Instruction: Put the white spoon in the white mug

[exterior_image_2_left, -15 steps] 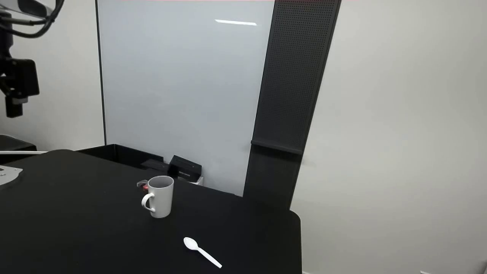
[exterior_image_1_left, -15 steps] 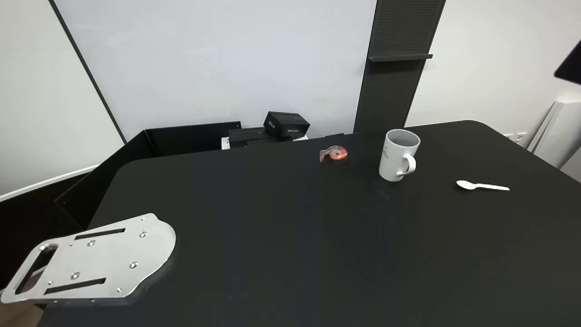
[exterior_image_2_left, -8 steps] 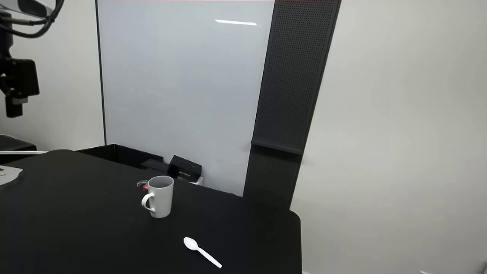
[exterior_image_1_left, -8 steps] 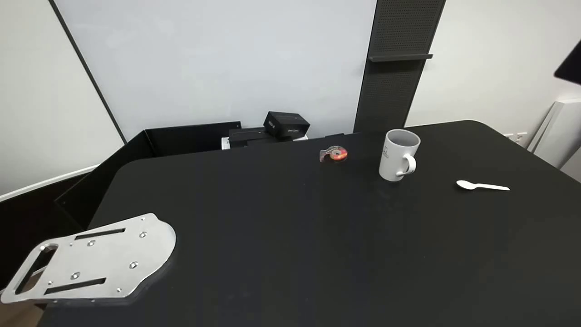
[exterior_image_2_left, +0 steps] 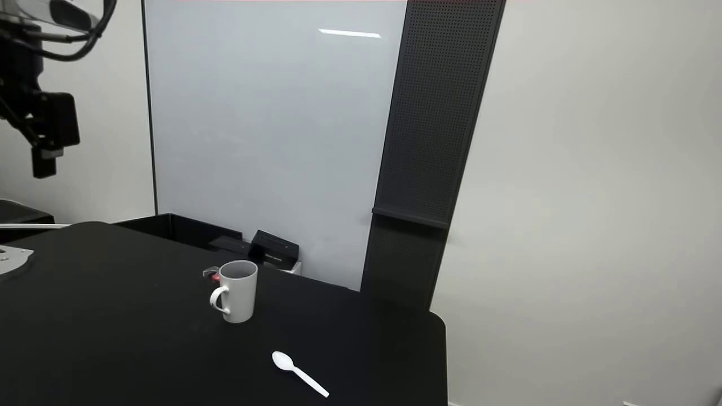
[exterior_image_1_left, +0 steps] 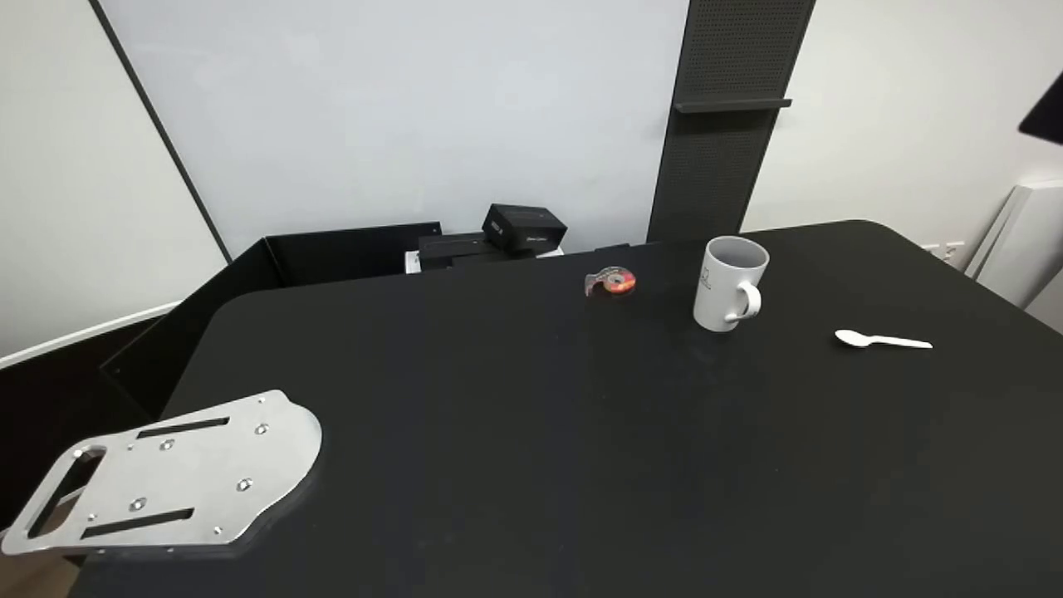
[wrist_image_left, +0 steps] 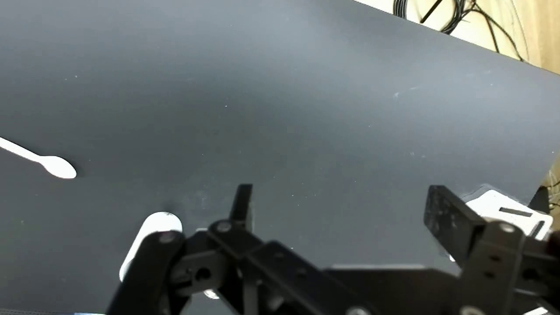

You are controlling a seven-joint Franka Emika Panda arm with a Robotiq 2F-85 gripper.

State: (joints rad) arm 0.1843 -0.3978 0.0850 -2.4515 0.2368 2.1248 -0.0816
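Tabletop (wrist_image_left: 306, 131), wrist view, spoon (wrist_image_left: 49, 162) cropped, mug (wrist_image_left: 155, 224) part-hidden

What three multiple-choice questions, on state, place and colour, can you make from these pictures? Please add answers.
1. How is the hand?
A) Shut, empty
B) Shut on something
C) Open

2. Where is the mug?
A) In the hand
B) Between the tape and the spoon
C) On the tape

3. What colour is the spoon?
A) White
B) Red
C) Black

1 C: the wrist view shows its fingers apart.
2 B: both exterior views show it there.
3 A: it is white in every view.
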